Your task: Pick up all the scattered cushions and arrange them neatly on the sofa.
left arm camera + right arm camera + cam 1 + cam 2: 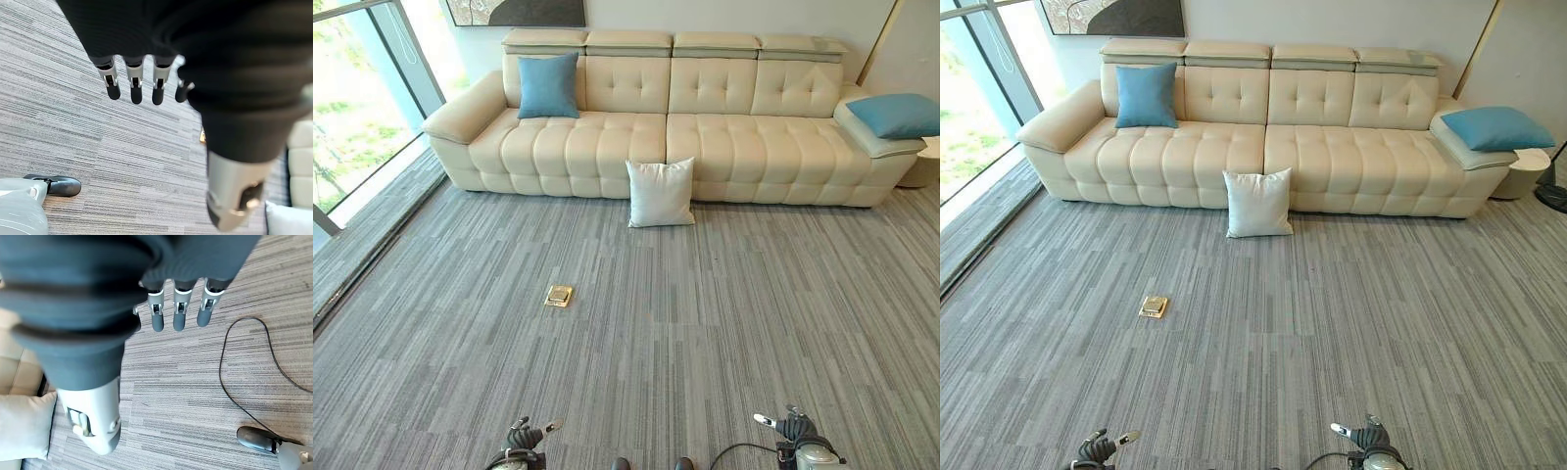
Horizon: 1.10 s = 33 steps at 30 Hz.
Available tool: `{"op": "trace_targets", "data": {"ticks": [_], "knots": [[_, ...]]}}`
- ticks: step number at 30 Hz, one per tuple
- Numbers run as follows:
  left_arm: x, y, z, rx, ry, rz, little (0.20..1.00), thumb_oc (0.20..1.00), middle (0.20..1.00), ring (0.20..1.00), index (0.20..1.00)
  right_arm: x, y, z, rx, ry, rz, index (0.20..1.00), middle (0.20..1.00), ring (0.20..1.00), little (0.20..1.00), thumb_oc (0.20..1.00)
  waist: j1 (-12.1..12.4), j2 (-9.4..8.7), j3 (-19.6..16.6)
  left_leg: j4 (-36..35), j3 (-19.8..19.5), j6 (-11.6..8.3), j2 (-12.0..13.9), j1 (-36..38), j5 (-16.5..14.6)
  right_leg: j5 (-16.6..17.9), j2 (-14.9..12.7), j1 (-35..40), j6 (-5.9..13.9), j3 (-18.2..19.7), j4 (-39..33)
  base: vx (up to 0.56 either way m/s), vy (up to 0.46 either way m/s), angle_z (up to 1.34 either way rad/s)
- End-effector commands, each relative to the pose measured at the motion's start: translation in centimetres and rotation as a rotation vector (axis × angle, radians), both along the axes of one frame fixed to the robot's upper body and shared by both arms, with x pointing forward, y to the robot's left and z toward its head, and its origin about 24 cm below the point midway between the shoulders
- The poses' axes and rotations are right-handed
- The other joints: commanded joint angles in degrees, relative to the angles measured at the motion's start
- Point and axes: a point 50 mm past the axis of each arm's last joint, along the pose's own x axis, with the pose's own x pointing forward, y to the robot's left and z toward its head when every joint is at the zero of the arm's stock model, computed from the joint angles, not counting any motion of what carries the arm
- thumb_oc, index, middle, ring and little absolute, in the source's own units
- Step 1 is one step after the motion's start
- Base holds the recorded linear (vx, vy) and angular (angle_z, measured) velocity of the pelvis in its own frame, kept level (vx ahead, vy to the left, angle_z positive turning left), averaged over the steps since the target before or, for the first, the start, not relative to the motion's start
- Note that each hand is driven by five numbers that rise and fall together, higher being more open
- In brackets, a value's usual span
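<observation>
Both hands hang low at the near edge of the carpet point(724, 323), empty: the left hand point(524, 436) and the right hand point(793, 429) each show straight, relaxed fingers in their wrist views, the left fingers point(134, 88) and the right fingers point(178, 313) spread over bare grey striped carpet and touching nothing.

Further out, a white cushion point(660, 193) stands upright on the carpet, leaning against the front of the sofa point(724, 147) at about the middle of its length. On the sofa seat, a blue cushion point(548, 86) stands upright against the backrest, near the left armrest. A second blue cushion point(898, 116) lies flat on top of the right armrest, at the sofa's far right end. The cream, tufted sofa stands against the far wall.

Between the hands and the white cushion, a small brass floor plate point(558, 295) sits in the carpet, left of centre. A glass window wall point(362, 98) runs along the left side.
</observation>
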Motion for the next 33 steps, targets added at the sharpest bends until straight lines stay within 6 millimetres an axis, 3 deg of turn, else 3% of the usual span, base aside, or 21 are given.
{"op": "trace_targets", "data": {"ticks": [1, 16, 24, 33], "knots": [[2.23, 0.23, 0.71, 0.043, -0.053, -0.021, 1.000, 1.000, 1.000, 1.000, 1.000, 2.94, -0.95, 1.84, -0.032, -0.135, -0.020, 1.000, 1.000, 1.000, 1.000, 1.000, -0.09, -0.04, 0.49, -0.01, 1.63, -2.88, 0.09, 0.82, -4.25, -8.92, -1.36, 2.77, 3.73, 0.14, 0.09, 0.00, 0.000, 0.00], [2.43, -0.27, 0.94, -0.008, -0.094, 0.027, 1.000, 1.000, 1.000, 1.000, 1.000, 2.54, -1.17, 1.86, -0.039, -0.128, -0.011, 1.000, 1.000, 1.000, 1.000, 1.000, 0.35, -0.02, 0.89, -0.01, 2.44, -1.14, -0.09, 1.52, -5.09, -8.51, -1.18, 2.28, 4.02, 2.81, 0.09, 0.01, 0.011, -0.06], [2.18, -0.33, 0.85, -0.021, -0.091, 0.032, 1.000, 1.000, 1.000, 1.000, 1.000, 2.30, -0.95, 1.76, -0.020, -0.133, -0.019, 1.000, 1.000, 1.000, 1.000, 1.000, 0.37, -0.42, 0.91, -0.01, 2.46, -1.20, -0.21, 1.65, -5.32, -8.85, -1.25, 2.47, 4.07, 2.72, 0.09, 0.02, 0.011, -0.07], [2.66, 0.25, 1.31, 0.017, -0.107, 0.017, 1.000, 1.000, 1.000, 1.000, 1.000, 3.23, -0.53, 2.31, -0.022, -0.174, -0.002, 1.000, 1.000, 1.000, 1.000, 1.000, 0.71, -0.51, 2.75, -0.01, 2.23, -0.66, -0.11, -0.46, -4.73, -8.07, -1.09, 0.23, 4.06, 3.19, 0.09, 0.01, 0.006, -0.01]]}}
